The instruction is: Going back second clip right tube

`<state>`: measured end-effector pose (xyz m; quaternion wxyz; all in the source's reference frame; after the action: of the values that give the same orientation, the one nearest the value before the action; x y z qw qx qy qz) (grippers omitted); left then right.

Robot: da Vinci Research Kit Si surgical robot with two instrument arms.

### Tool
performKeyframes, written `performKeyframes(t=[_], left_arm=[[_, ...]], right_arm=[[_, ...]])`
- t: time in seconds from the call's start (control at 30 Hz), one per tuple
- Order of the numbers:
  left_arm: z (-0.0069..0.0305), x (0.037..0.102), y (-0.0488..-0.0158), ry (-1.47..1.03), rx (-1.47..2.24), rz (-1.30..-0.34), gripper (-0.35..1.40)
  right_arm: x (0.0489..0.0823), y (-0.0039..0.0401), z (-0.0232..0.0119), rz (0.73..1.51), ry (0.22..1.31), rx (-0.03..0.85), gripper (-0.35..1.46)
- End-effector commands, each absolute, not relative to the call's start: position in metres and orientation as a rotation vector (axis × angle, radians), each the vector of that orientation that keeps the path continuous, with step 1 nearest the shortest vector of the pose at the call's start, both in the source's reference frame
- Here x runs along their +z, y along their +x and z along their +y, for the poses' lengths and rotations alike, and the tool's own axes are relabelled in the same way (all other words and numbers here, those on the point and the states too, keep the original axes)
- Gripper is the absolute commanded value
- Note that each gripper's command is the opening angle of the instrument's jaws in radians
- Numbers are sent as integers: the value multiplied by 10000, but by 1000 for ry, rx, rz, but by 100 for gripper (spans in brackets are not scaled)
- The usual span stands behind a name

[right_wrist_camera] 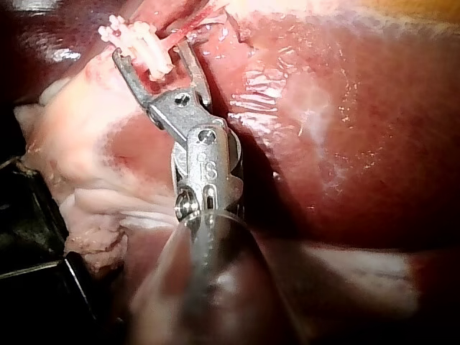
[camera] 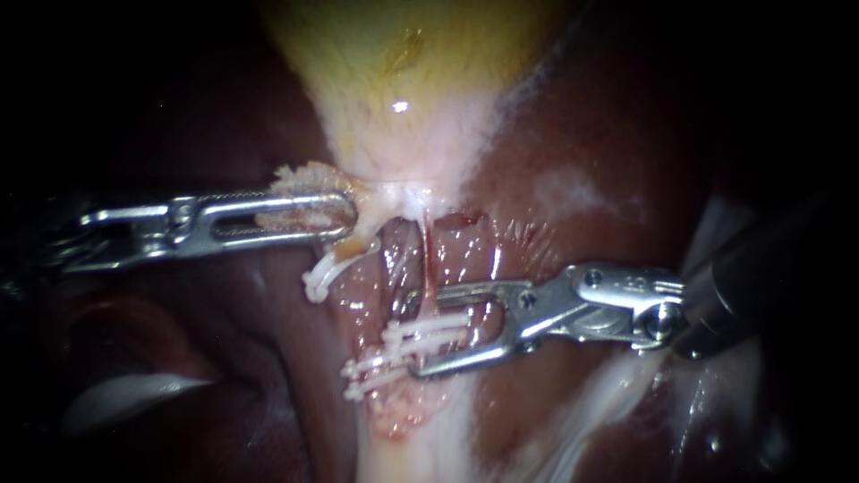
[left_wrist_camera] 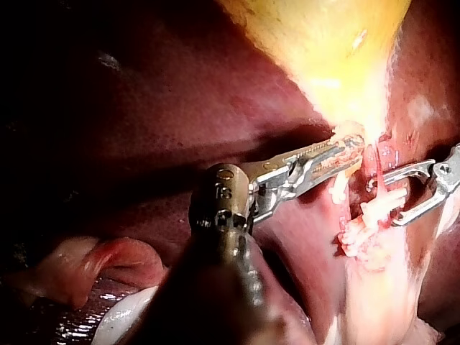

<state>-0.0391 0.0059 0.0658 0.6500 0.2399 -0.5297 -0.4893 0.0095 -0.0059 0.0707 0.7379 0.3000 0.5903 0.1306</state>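
The right instrument (camera: 410, 336) holds its jaws apart. One white clip (camera: 431, 326) lies in the gap between them, crossing the tube (camera: 428, 273) below the gallbladder (camera: 403, 72). A second clip (camera: 378, 371) sits just beside it, near the lower jaw. The left instrument (camera: 347, 216) is clamped on the gallbladder's pale neck, with dark liver (camera: 582, 134) around it.
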Motion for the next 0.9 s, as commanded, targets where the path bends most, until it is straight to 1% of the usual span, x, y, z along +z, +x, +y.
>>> performKeyframes(t=[0.03,0.27,0.5,0.63,0.77,0.9], left_arm=[[59,658,-391,545,-1112,-1203,-35],[58,657,-391,545,-1112,-1203,-35],[59,657,-391,545,-1112,-1203,-35],[58,657,-391,545,-1112,-1203,-35],[58,657,-391,545,-1112,-1203,-35],[59,657,-392,545,-1112,-1203,-35]], right_arm=[[707,93,-59,1298,657,283,50],[697,66,-53,1304,627,253,50],[680,27,-31,1306,552,217,50],[667,11,-22,1302,527,209,50],[656,-1,-15,1298,499,201,50],[649,-10,-10,1298,495,197,50]])
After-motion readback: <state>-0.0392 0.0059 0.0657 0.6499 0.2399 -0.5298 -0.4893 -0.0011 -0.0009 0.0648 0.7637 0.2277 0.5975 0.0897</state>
